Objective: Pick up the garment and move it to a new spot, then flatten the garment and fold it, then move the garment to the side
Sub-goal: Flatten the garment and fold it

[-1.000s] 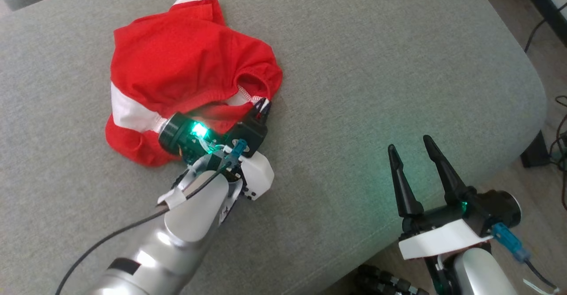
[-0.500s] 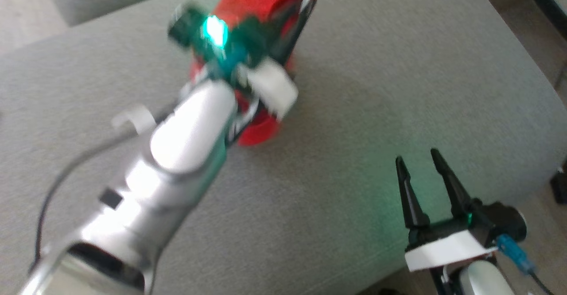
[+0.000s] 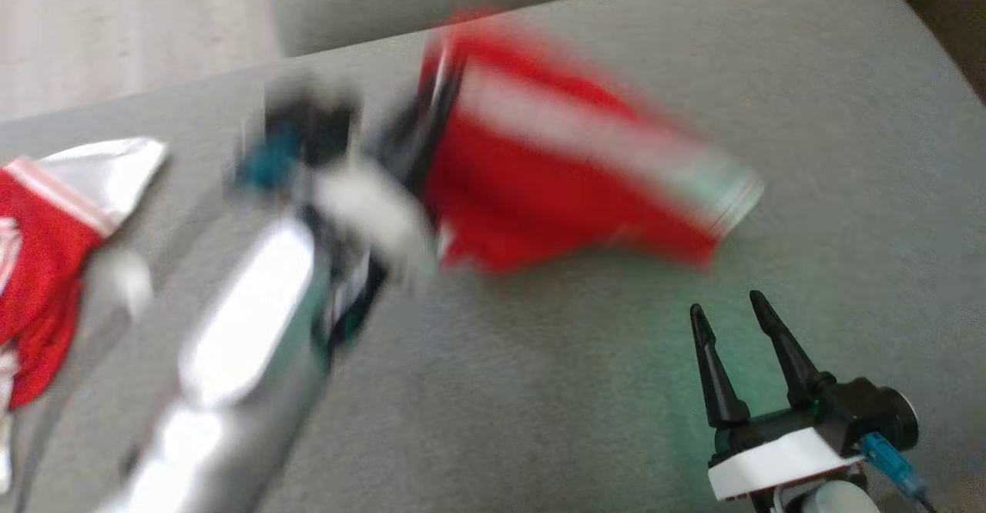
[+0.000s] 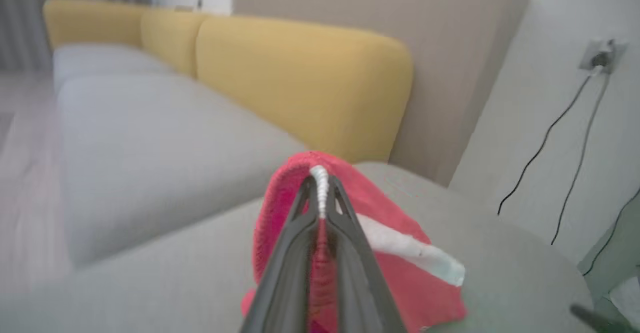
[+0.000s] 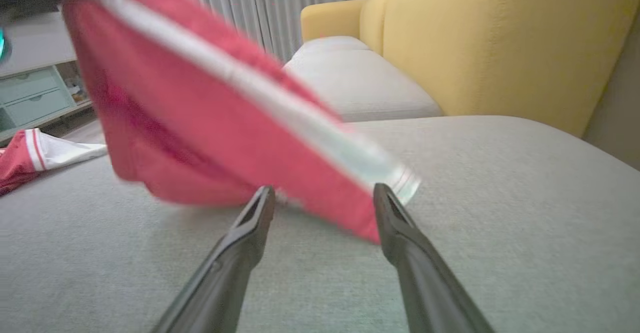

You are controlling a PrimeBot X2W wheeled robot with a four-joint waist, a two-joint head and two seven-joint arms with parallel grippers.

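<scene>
- The left fingers (image 4: 314, 195) are pinched tight together on the red garment (image 3: 555, 189), right on its white stitched edge (the hem peeks out between the tips).
- The garment hangs from those fingers and spreads out sideways toward the right fingers (image 3: 728, 309). Its white stripe corner is just in front of the right fingertips and a bit above them.
- Most of it is up in the air over the grey cushion (image 3: 832, 135). It looks blurry, so I cannot tell if its low edge touches the cushion.
- The right fingers are spread wide apart and hold nothing.
- I think the garment is soft, thin and light. It flops and bends any way it likes, so one pinch holds only one spot and the rest dangles.
- It will not break. It should not slip much either, because the hem is thick and bumpy.
- To lay it flat, a good place for the right fingers to take hold is the far corner by the white stripe. Then both sets of fingers can pull it straight.
- Another red and white cloth (image 3: 46, 228) lies well off to the outer side of the left fingers.
</scene>
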